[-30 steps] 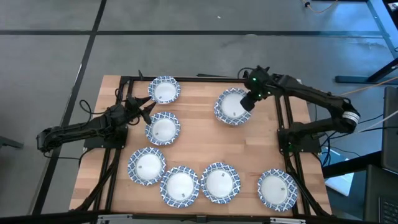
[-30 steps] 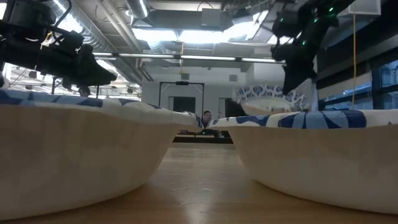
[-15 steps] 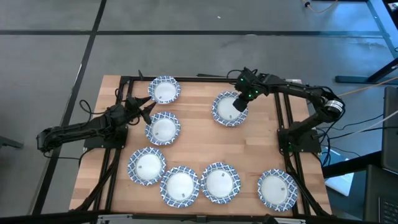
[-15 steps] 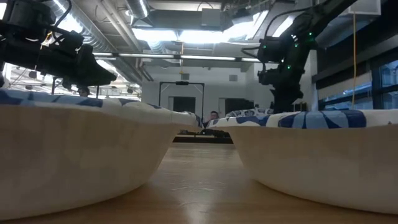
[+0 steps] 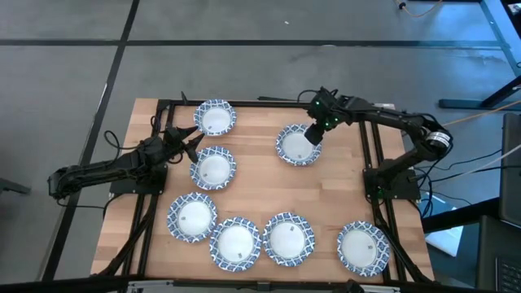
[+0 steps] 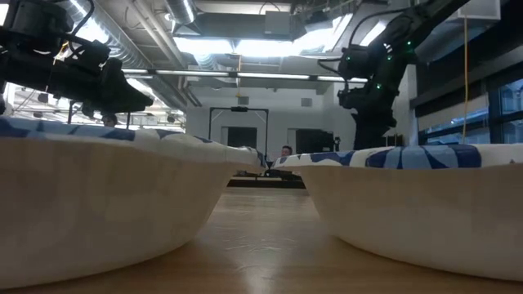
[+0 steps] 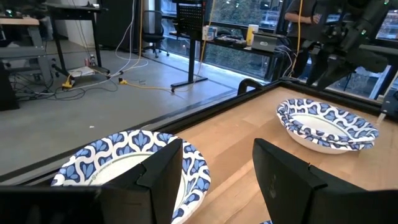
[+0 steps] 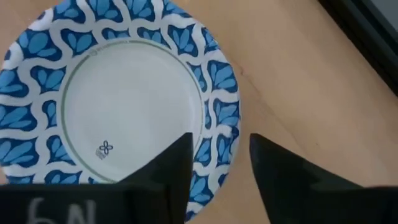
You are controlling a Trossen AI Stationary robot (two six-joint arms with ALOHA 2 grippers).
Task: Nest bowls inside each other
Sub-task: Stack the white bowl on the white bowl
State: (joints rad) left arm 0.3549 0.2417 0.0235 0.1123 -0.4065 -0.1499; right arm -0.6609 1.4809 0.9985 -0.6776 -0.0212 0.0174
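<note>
Several blue-and-white bowls stand on their bases on the wooden table. My right gripper is open, low over the far-right rim of the bowl at the far middle; one finger is over its white inside, the other over the table outside. My left gripper hovers open between the far-left bowl and the bowl nearer the front, with nothing between its fingers.
Further bowls line the near edge; two of them fill the low view's foreground. Black frame rails run along the table's sides and far edge. A person shows far off in the room.
My right gripper has gone down and a little toward the table's left with the far-middle bowl. That bowl, lifted and tilted a second ago, now sits flat on the table slightly left of where it hung.
</note>
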